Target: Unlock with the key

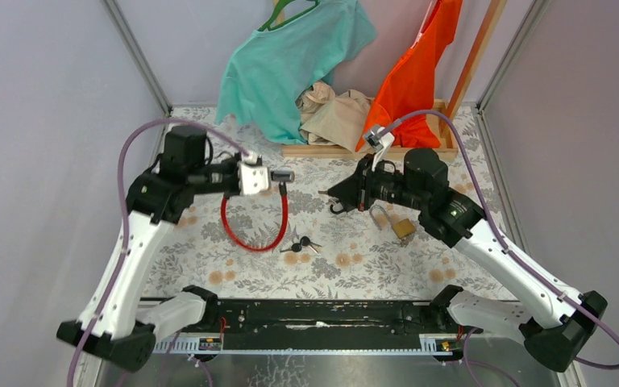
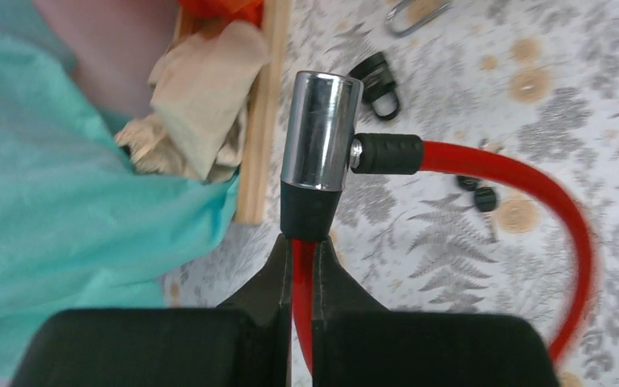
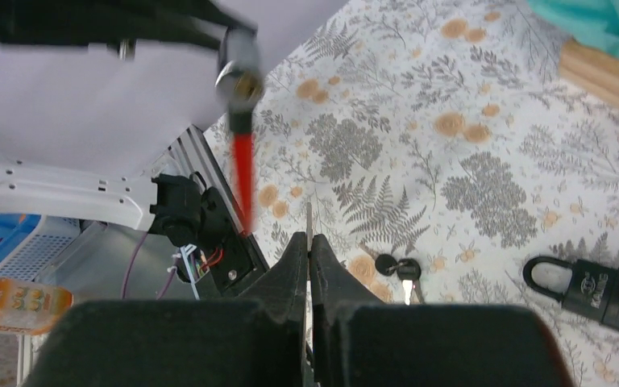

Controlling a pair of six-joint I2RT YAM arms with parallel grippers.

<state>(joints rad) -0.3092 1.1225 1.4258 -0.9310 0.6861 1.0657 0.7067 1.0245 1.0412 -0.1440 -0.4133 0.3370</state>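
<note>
Now holding red rubber-sheathed cable lock (image 2: 500,165) aloft over floral-print tabletop (image 1: 371,266) with left gripper (image 2: 302,256), pinched tight on the cable just under smooth chrome cylinder head (image 2: 321,129). Lock-presenting step, by the look. Clamping thin flat metal key blade (image 3: 309,219) edge-on in closed right gripper (image 3: 309,246), apart from keyway. Next: align blade, insert, turn. Ignoring black-headed spare keys (image 1: 300,243) on tabletop.

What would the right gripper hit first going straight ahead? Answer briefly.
Probably the lock, held up by the left gripper. The right gripper, shut on a key, points at its chrome end across a free gap; depth is unclear.
</note>
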